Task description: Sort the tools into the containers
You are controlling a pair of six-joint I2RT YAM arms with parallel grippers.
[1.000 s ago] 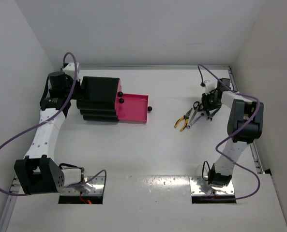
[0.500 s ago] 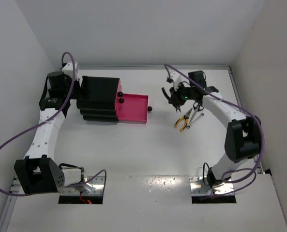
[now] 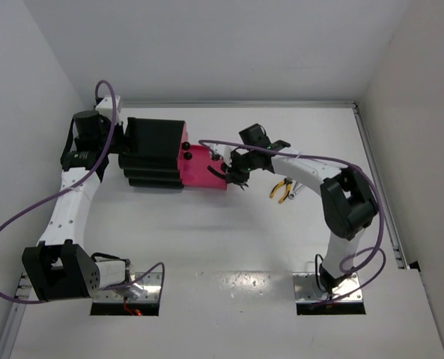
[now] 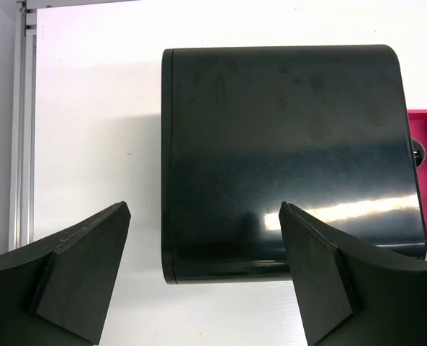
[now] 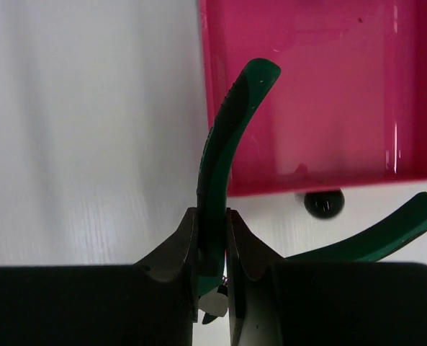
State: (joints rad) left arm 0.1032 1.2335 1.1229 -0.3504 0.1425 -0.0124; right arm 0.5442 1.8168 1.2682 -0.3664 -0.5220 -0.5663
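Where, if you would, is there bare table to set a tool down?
Free: the wide patch between the cabinet and the arm bases, and the far strip behind the pink drawer. Crowded: the drawer's front, where the right end effector grips a green-handled tool, and beside the yellow pliers.

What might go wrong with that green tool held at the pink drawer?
The right claw pinches the green-handled tool by one handle only, so it may swivel or slip. Its other handle splays beyond the front wall of the pink drawer, so on release it could catch the rim or land outside.
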